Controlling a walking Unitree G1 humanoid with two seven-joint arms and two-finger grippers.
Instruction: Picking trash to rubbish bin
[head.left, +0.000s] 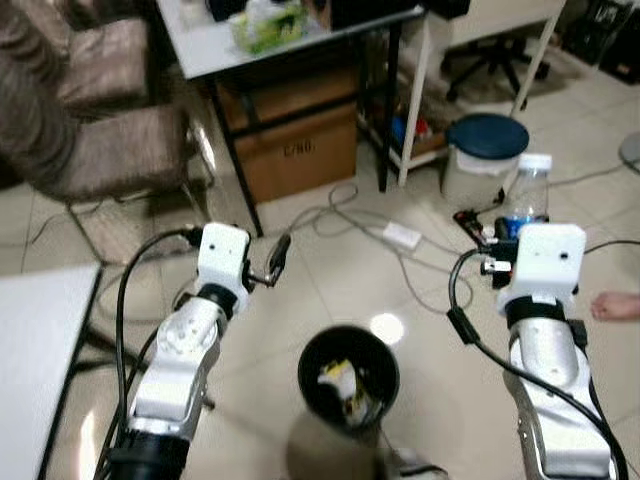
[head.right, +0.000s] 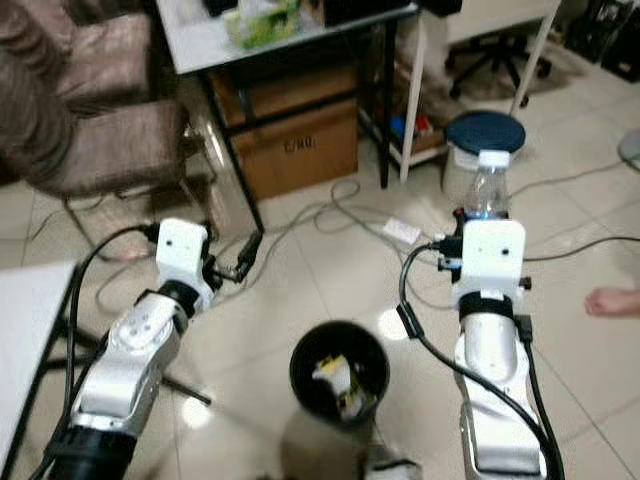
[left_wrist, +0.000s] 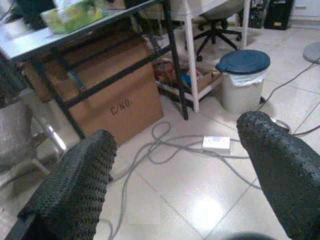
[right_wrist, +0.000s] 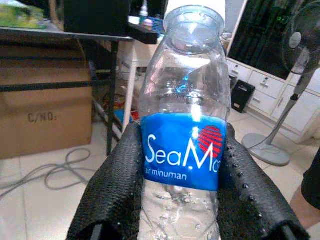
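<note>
Right wrist view: my right gripper clamps the bottle upright; bin lies at eight o'clock. Left gripper gapes, empty.

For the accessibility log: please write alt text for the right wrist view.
The right gripper clamps a clear plastic water bottle with a blue label upright between its black fingers. Behind it are a cardboard box under a table and a standing fan.

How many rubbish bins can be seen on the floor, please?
2. A black open bin with trash inside stands between the robot's arms; a pale bin with a dark blue lid stands beside the white table leg. Others may be hidden.
</note>
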